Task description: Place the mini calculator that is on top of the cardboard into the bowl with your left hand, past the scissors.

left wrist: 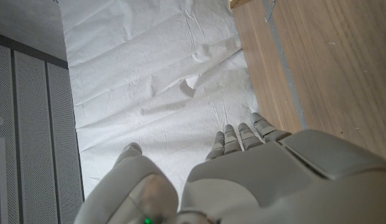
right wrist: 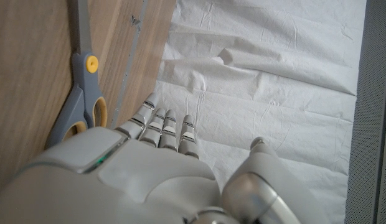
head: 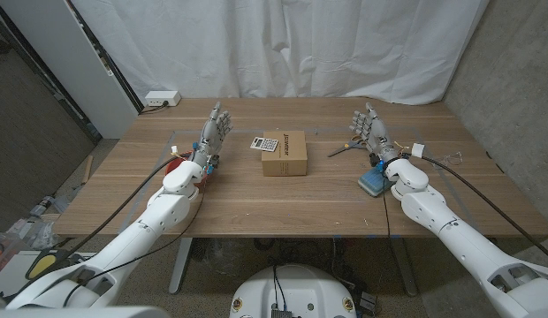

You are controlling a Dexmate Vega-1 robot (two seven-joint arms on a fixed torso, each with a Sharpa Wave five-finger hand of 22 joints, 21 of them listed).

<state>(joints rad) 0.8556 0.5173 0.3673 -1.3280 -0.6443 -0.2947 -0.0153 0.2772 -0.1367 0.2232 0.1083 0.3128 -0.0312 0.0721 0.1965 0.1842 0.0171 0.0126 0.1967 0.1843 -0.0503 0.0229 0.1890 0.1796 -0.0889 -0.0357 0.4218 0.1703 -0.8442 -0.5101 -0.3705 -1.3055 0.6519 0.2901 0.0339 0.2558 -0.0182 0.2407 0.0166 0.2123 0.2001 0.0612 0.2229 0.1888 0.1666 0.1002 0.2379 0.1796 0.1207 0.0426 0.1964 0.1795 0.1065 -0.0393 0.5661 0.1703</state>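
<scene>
A brown cardboard box [head: 285, 155] stands at the table's middle. The mini calculator [head: 262, 144] lies at its far left top corner. My left hand [head: 213, 132] stands left of the box, fingers spread and upright, holding nothing; the left wrist view shows its palm side. A red thing [head: 176, 163], maybe the bowl, is mostly hidden under my left wrist. The scissors [head: 343, 149], grey with yellow in the handles [right wrist: 84, 99], lie right of the box beside my right hand [head: 371, 131], which is open and holds nothing [right wrist: 137, 168].
A blue pad [head: 373, 183] lies under my right wrist. A small white object [head: 419, 148] and cables sit further right. A white power strip [head: 161, 99] rests at the far left corner. A white curtain hangs behind the table [head: 256, 199].
</scene>
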